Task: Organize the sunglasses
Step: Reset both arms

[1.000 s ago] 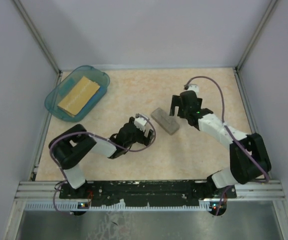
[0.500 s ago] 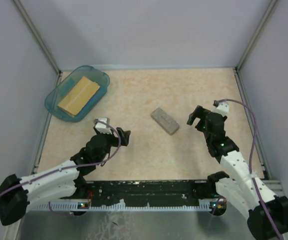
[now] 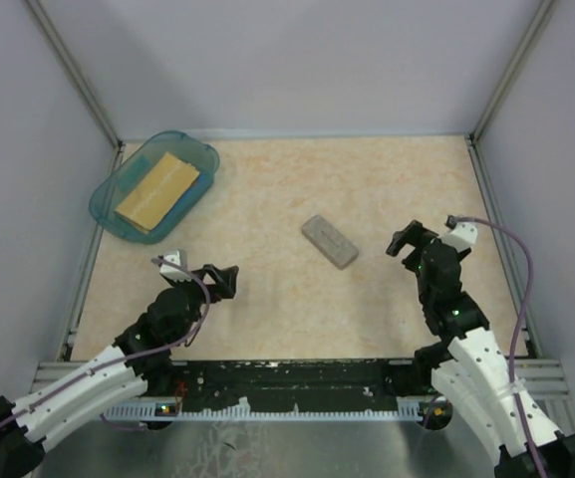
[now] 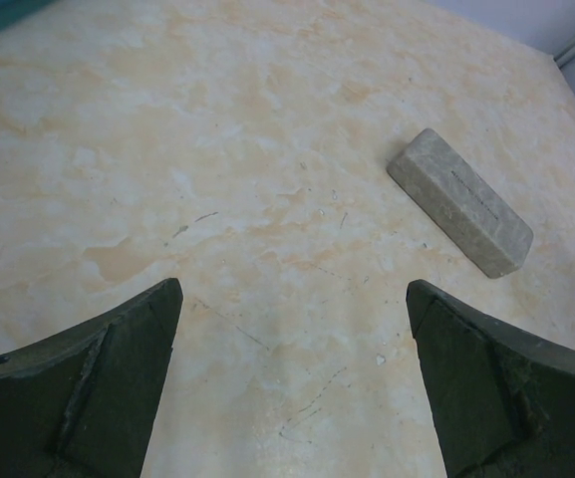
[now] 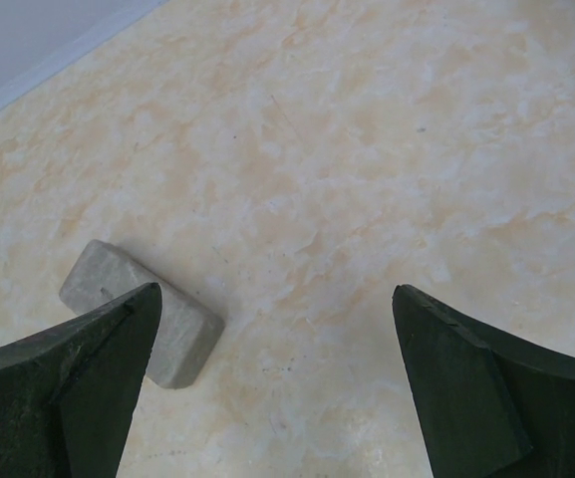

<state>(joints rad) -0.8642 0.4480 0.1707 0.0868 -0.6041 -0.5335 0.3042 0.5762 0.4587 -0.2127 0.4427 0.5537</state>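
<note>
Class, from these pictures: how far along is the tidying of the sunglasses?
Done, it seems: the grey case lies shut on the table, and no sunglasses show, so they are probably inside. In hand: nothing; the left claw and right claw are open and empty. Left: apparently nothing.

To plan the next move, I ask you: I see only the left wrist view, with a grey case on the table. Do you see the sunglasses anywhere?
Observer: No, the top view shows no sunglasses on the table.
Operator: Where is the right gripper?
Observer: The right gripper is open, right of the grey case, not touching it.
Operator: Anything else there?
Observer: A blue tray in the far left corner holds a tan block.
</note>
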